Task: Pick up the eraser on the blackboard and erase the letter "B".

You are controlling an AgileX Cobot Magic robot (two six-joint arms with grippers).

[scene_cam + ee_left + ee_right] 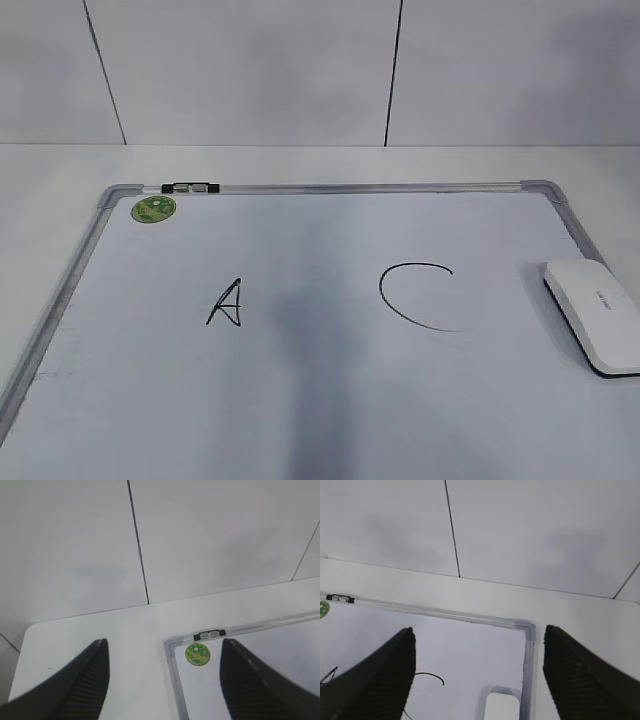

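White eraser lying flat at the board's right edge, both grippers free above it.

The eraser (594,315) is a smooth white rounded block with tiny grey print and a thin dark base, resting on the blackboard (330,400) right of the curved "C" (415,296); an "A" (226,302) sits left. The right gripper (479,680) has its jaws wide apart with the eraser low between them; the left gripper (164,680) is likewise spread near the green sticker (197,653). The white table (60,170) meets a panelled wall (250,70).

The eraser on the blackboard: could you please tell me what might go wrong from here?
The eraser lies close beside the blackboard's right frame, so the open right pincer might catch the frame while grasping. No "B" shows between the "A" and the "C"; a wipe there could smear either letter.
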